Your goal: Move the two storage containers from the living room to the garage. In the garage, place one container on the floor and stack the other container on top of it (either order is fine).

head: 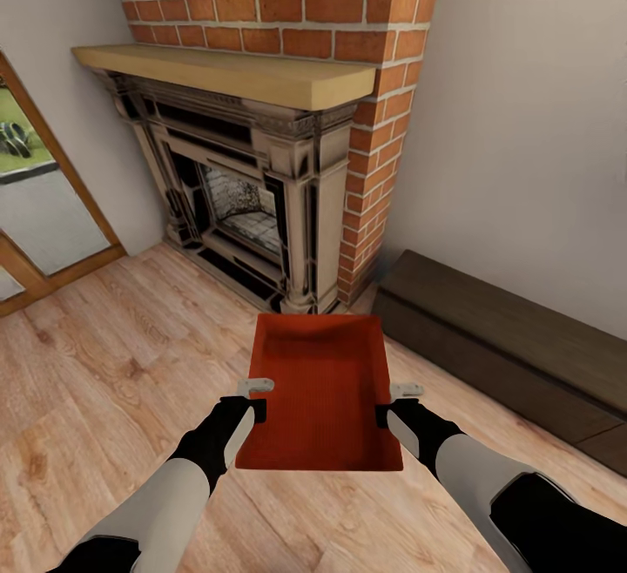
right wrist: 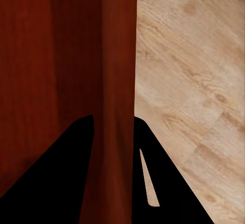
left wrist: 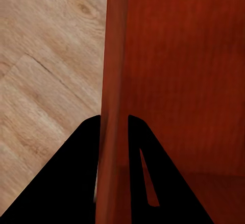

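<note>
Carry step in hand: storage container (head: pixel 320 390) held aloft over wood plank floor (head: pixel 113 355) near fireplace (head: pixel 244 198), left claw (head: pixel 254 399) and right claw (head: pixel 394 403) each clamped on a side wall; next, presumably turning toward garage.

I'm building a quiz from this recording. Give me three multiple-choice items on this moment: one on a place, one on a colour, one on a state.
1. Where is the robot?
A. On grey concrete
B. On wood flooring before a brick fireplace
C. At a sink

2. What colour is the storage container?
A. Orange-red
B. Blue
C. White

3. How is it held?
A. Resting on the bench
B. By one gripper
C. By both grippers, one per side wall

Key: B, the wood flooring meets the brick fireplace; A, the storage container is orange-red; C, left gripper and right gripper each straddle a wall.
</note>
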You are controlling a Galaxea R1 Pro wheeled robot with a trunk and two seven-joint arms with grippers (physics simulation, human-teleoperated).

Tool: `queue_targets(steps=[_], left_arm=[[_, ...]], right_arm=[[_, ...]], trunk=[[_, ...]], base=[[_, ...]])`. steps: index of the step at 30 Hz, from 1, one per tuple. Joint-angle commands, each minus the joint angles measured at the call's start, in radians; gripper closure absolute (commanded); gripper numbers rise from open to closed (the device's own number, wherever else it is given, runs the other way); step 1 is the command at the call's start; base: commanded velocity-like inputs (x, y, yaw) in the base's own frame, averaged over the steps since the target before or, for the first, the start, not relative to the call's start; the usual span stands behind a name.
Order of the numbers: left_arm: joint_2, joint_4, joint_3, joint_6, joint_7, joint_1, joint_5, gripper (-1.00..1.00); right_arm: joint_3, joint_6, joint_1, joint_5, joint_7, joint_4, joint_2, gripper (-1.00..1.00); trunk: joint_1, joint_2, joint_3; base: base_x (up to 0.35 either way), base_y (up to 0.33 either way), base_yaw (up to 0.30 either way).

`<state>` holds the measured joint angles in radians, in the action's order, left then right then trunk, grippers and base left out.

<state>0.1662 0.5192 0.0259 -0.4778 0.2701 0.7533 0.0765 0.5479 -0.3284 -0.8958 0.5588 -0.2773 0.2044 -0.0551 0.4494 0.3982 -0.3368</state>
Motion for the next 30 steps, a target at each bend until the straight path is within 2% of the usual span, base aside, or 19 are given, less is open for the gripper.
queue_targets(steps=[1,30], left_arm=[[-0.006,-0.005,0.008,-0.011,0.010,0.000,0.016,1.00],[-0.005,-0.006,0.009,-0.010,0.010,0.000,0.015,1.00]], right_arm=[[0.000,0.077,-0.002,-0.007,-0.003,0.004,0.004,1.00],[0.000,0.077,-0.002,-0.007,-0.003,0.004,0.004,1.00]], trunk=[[0.001,0.002,0.000],[0.001,0.002,0.046]], base=[[0.000,0.000,0.000],[0.000,0.000,0.000]])
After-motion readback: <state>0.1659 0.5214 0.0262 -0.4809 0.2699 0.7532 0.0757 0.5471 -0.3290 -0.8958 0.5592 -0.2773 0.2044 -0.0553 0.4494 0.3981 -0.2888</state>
